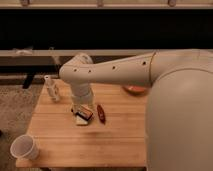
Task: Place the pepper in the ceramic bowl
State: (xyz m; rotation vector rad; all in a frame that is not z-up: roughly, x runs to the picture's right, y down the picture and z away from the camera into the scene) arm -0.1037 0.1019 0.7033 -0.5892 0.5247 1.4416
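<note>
Found gripper (82, 111) low at table centre, over dark block (85, 115) with orange stripe; fingers partly spread. Noted pepper (101, 114) lying on wooden table (115, 142) just beside, at 3 o'clock, apparently ungrasped; ceramic bowl (134, 90) at 1 o'clock, well apart, half hidden by arm (115, 67). Judged early: pick-up, carry and release all outstanding.

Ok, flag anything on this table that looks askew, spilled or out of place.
Nothing looks spilled or damaged. The white cup stands upright at the near-left corner of the table, close to the edge. The end effector hangs over the dark block, beside the pepper, not on it.
</note>
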